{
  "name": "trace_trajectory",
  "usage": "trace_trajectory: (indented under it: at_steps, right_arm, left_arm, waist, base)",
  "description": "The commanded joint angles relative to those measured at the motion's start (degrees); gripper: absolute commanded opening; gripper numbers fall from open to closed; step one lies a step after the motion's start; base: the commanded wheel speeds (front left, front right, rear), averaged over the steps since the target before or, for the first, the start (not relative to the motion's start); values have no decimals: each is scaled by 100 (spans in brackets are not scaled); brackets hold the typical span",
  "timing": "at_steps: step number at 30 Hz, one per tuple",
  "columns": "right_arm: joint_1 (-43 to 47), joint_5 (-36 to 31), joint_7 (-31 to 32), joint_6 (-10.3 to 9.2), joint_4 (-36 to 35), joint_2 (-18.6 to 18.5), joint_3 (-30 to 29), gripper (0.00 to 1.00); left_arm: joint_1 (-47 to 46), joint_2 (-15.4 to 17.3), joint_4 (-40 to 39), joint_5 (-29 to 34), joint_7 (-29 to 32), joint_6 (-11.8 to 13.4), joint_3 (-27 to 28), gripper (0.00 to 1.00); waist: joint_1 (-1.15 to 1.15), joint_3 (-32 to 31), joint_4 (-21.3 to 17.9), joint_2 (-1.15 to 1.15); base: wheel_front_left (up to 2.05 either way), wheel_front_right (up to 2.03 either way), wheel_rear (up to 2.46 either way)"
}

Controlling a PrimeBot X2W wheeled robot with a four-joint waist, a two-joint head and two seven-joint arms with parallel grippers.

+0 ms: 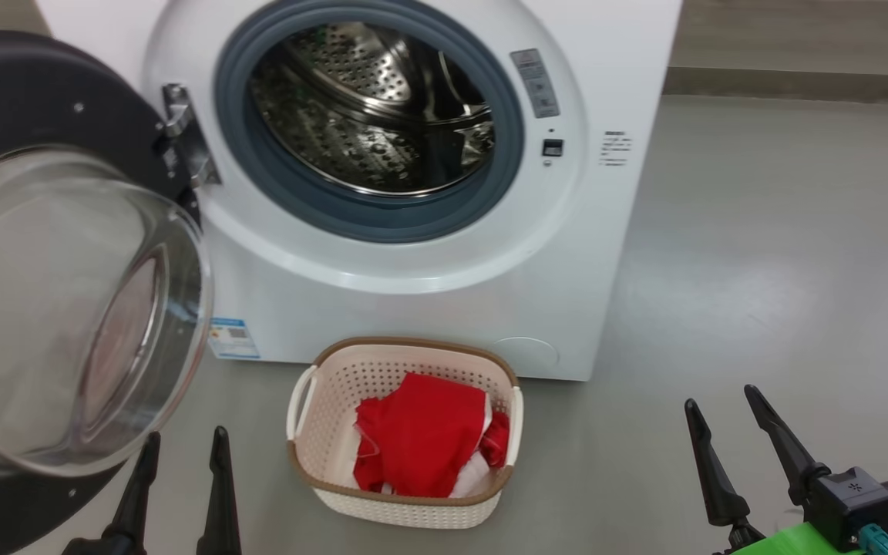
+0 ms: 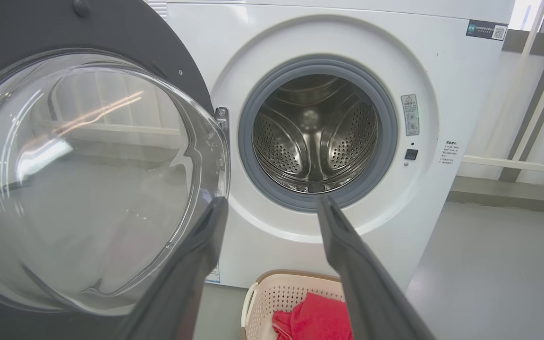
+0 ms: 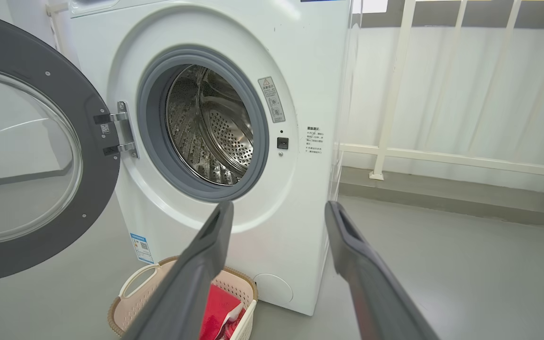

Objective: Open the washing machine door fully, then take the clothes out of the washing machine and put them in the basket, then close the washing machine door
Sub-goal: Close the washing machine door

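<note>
Head view, nearest first: two end effectors rise from the bottom edge. The left end effector (image 1: 186,433) stands at lower left with its two dark fingers spread and nothing between them. Its outer finger is just under the glass bowl of the washing machine door (image 1: 66,308); whether it touches the glass I cannot tell. The right end effector (image 1: 721,395) stands at lower right, well apart from the other things, fingers likewise spread and gripping nothing, above a green part (image 1: 791,539) of its wrist.

Between the two, on the grey floor (image 1: 760,270), sits one basket (image 1: 405,510), just in front of the machine's foot. The clothes (image 1: 421,447) lie inside it as one red bundle with white showing at its right side. The one door hangs swung out to the left on its hinge (image 1: 186,139), bowl bulging toward the camera. Behind stands one washing machine (image 1: 428,308), its grey ring (image 1: 398,220) framing the perforated steel drum (image 1: 375,116), with a blue label (image 1: 232,338) low on its front.

Left wrist view looks straight into the drum, to its back wall and raised ribs, and brings in a dark QR label (image 2: 487,30) at the machine's top right corner. Right wrist view looks from the other side: it takes in the machine's side panel and, farthest off, a white railing (image 3: 391,94) on a raised step beyond the machine
</note>
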Motion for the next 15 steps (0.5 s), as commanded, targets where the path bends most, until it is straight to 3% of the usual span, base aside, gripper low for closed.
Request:
trace_trajectory:
  at_steps: [1, 15]
  right_arm:
    - [-334, -31, -36, 20, -123, -84, 171, 100]
    - [-551, -57, -36, 20, -114, -121, 320, 100]
  left_arm:
    - [-152, 118, -190, 71, 21, 49, 185, 100]
    - [-105, 185, -450, 150, 220, 219, 151, 100]
  waist:
    - [0, 57, 243, 0]
    - [0, 93, 1278, 0]
  base:
    - [0, 0, 0]
    - [0, 0, 0]
